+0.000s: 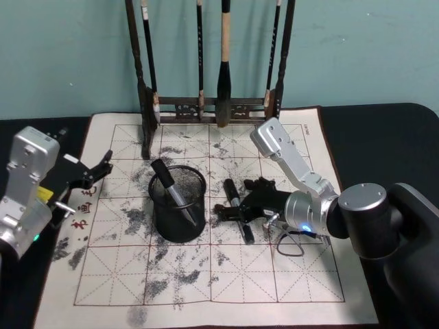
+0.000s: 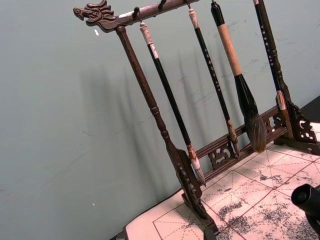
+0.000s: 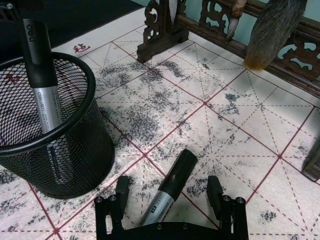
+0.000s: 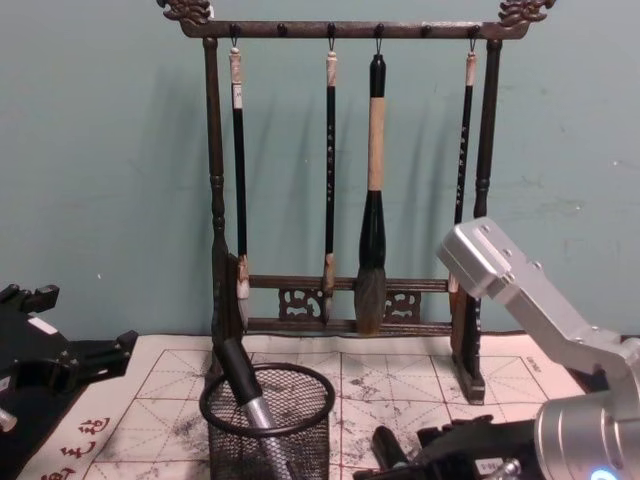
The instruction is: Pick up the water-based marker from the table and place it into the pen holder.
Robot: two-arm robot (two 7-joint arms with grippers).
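Counting two markers, one pen holder

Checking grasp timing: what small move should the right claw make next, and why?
Probably close the right claw on the marker: its open fingers straddle it on the mat, beside the pen holder. Left claw sits parked at left.

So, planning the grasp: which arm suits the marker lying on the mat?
Right: the right gripper is open astride the marker; the left gripper sits at the left edge of the mat.
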